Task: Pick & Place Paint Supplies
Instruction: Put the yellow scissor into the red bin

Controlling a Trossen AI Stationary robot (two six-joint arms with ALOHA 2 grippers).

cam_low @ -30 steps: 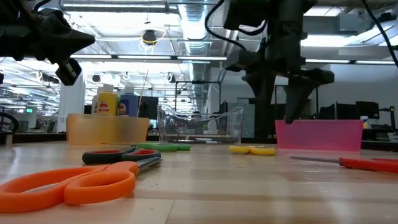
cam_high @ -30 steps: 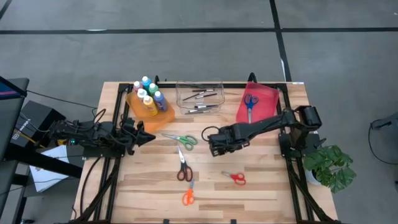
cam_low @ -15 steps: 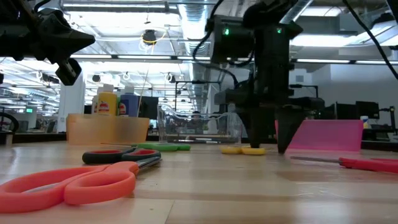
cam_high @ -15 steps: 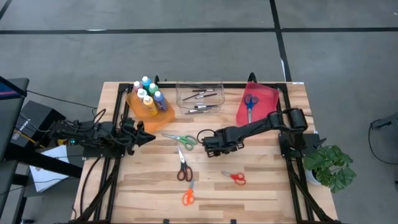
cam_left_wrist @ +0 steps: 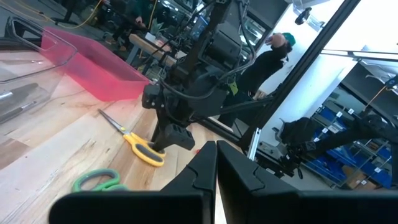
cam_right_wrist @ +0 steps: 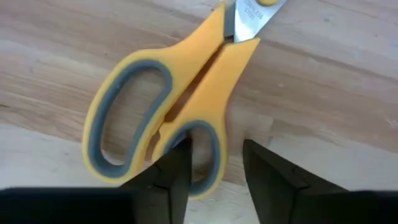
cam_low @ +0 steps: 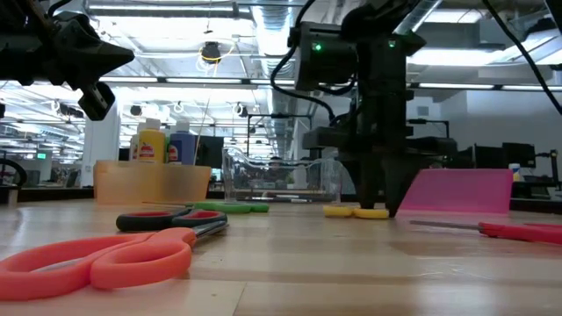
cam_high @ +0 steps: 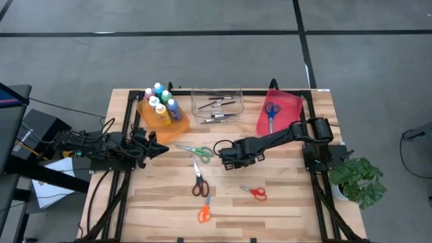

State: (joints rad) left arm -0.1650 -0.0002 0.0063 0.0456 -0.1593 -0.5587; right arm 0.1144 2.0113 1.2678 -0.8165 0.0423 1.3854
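My right hand (cam_right_wrist: 214,165) is down from mid-air above the counter (cam_high: 290,202), moved left, now open and straddling the yellow scissors (cam_right_wrist: 168,99) handle.
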